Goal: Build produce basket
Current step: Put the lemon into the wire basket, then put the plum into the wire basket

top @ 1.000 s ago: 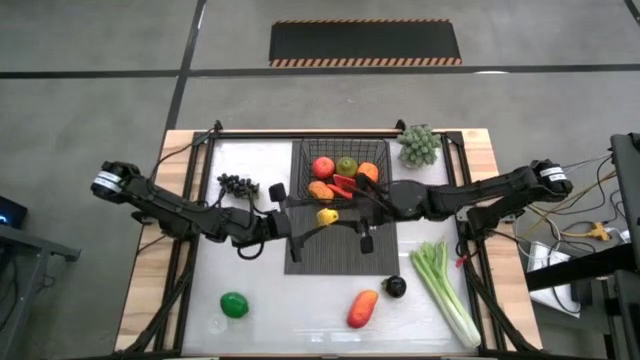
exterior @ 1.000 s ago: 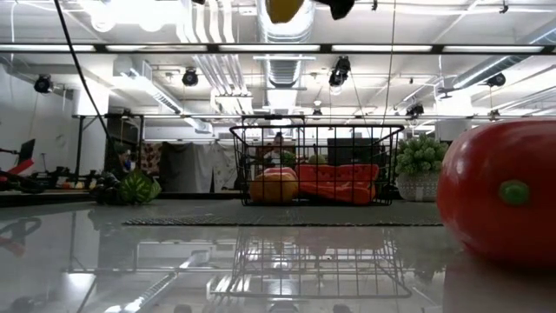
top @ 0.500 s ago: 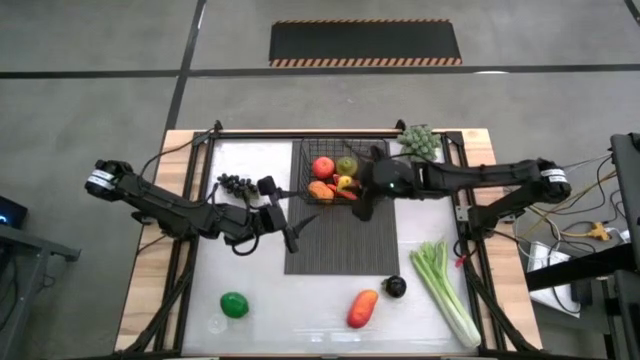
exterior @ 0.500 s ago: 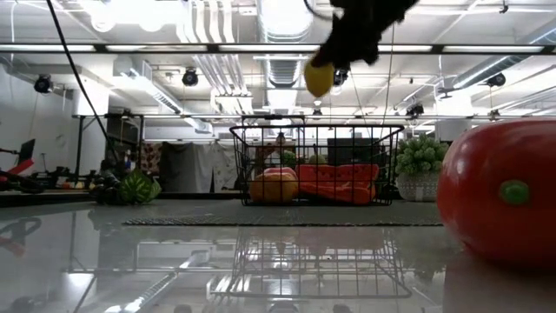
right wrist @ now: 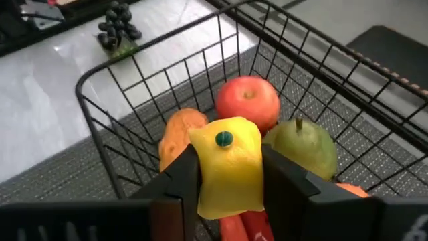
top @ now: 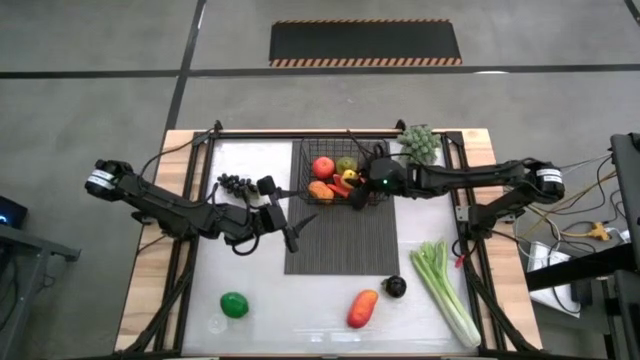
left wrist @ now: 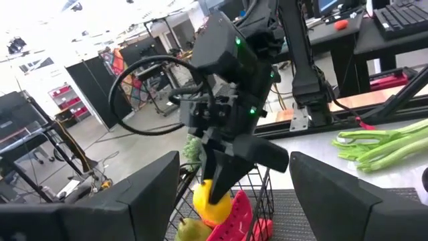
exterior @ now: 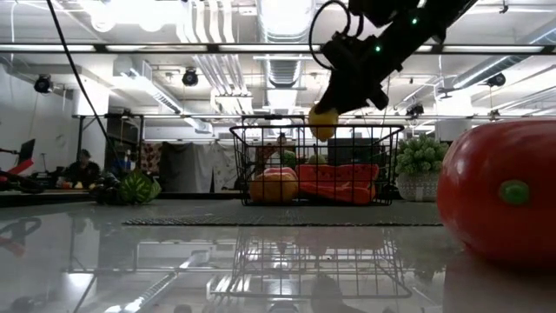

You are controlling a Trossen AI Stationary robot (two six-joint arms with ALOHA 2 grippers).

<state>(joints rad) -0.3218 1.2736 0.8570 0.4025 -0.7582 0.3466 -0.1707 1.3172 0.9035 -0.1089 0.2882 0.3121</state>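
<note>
The black wire basket (top: 340, 176) stands on the far end of the dark ribbed mat (top: 345, 240). It holds a red fruit (right wrist: 248, 100), a green pear (right wrist: 304, 148), an orange fruit (right wrist: 179, 131) and red pieces. My right gripper (right wrist: 227, 175) hangs over the basket, shut on a yellow lemon (right wrist: 227, 161), which also shows in the low view (exterior: 322, 123). My left gripper (top: 292, 228) hovers open at the mat's left edge, touching nothing. Dark grapes (top: 235, 183) lie on the table to the basket's left. My right gripper pinches the lemon by its two opposite sides (right wrist: 200, 171) between the two fingers (right wrist: 179, 177). The fingers slant down from above, coming from the table's right. The lemon is lifted clear and hangs at about the height of the basket's rim (exterior: 317, 129), above the fruit inside.
Near the front edge lie a green lime (top: 234, 305), an orange-red fruit (top: 362, 308) and a small dark fruit (top: 396, 287). A celery stalk (top: 445, 290) lies at the right. A green leafy bunch (top: 419, 145) stands beside the basket's far right corner. The near half of the mat is bare.
My right gripper has carried the lemon from above the middle of the mat toward the far edge, and has come down until the lemon hangs at the basket's rim. It has stayed shut on the lemon throughout.
</note>
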